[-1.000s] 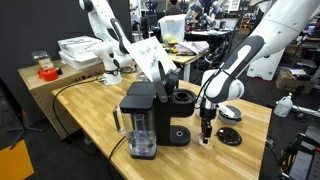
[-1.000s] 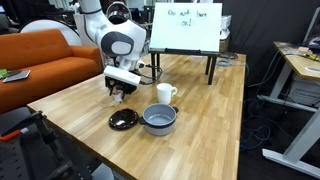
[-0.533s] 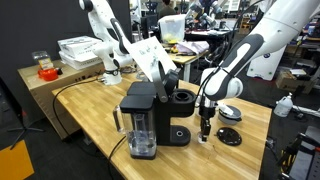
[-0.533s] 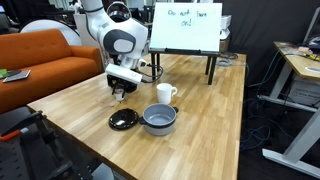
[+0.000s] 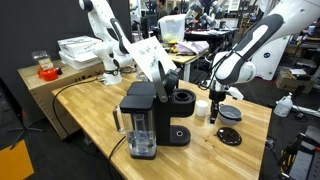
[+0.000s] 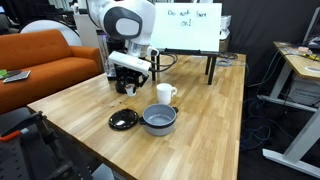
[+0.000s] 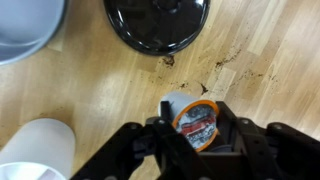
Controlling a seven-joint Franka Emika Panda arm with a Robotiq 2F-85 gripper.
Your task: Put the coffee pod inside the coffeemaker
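In the wrist view the coffee pod (image 7: 192,118), a small pale capsule with an orange rim and a printed foil lid, sits tilted between the black fingers (image 7: 236,135) of my gripper (image 7: 195,127), which is shut on it above the wooden table. In both exterior views the gripper (image 5: 214,113) (image 6: 128,86) hangs clear of the tabletop. The black coffeemaker (image 5: 152,118), with its tall part and a shorter round part whose top stands open, is to the gripper's left in an exterior view.
A white cup (image 6: 164,94) (image 7: 40,150), a grey bowl (image 6: 158,120) (image 7: 25,25) and a flat black disc (image 6: 123,120) (image 7: 158,20) lie on the wooden table (image 6: 80,105) near the gripper. A whiteboard (image 6: 186,25) stands at the table's far end.
The jaws have shut on the coffee pod. The arm has lifted it off the table and moved it a little away from where it lay.
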